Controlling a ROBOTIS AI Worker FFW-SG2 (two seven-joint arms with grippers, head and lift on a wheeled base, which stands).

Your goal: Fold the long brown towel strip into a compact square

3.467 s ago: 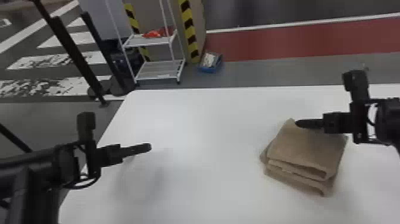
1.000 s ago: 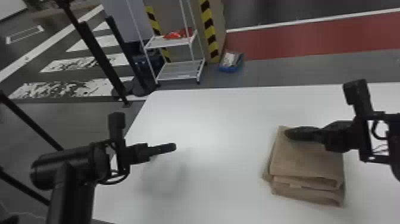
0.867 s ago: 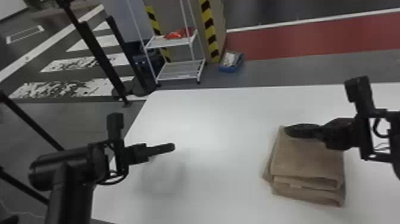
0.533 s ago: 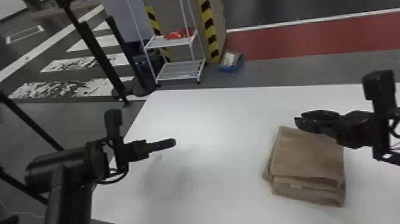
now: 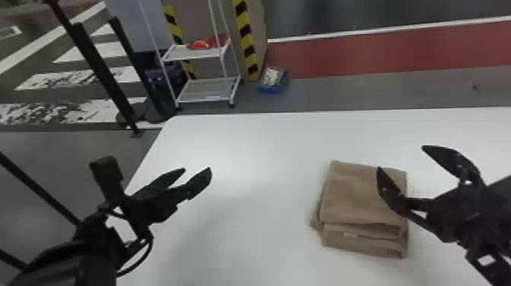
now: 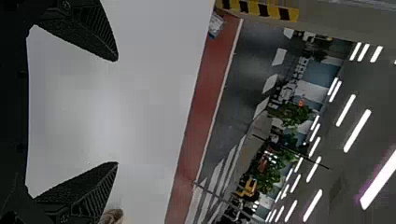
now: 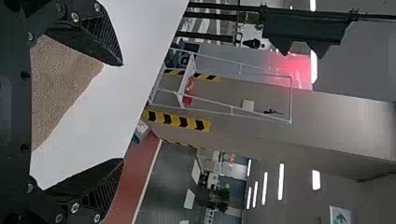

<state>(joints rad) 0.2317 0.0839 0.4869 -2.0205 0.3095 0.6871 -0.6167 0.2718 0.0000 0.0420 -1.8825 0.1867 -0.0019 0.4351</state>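
Note:
The brown towel [image 5: 357,196] lies folded in a stacked, roughly square bundle on the right half of the white table, its layered edges facing the robot. My right gripper [image 5: 401,158] is open above the towel's right side, one finger over the cloth and the other beyond its right edge. Part of the towel [image 7: 60,84] shows between the spread fingers of the right gripper [image 7: 123,112] in its wrist view. Over the table's left part, my left gripper [image 5: 197,169] stands open, away from the towel. In its own wrist view the left gripper [image 6: 117,112] holds nothing; a bit of towel [image 6: 112,216] shows past one finger.
The white table [image 5: 243,152] spreads under both arms, with its left edge near the left arm. Beyond it on the floor stand a white wire rack [image 5: 207,85], a blue box [image 5: 272,80] and black posts [image 5: 95,64].
The right gripper has opened. It has also moved to the right, off the towel's upper left area. Since the oldest frame the head view has shifted; the towel keeps its folded shape.

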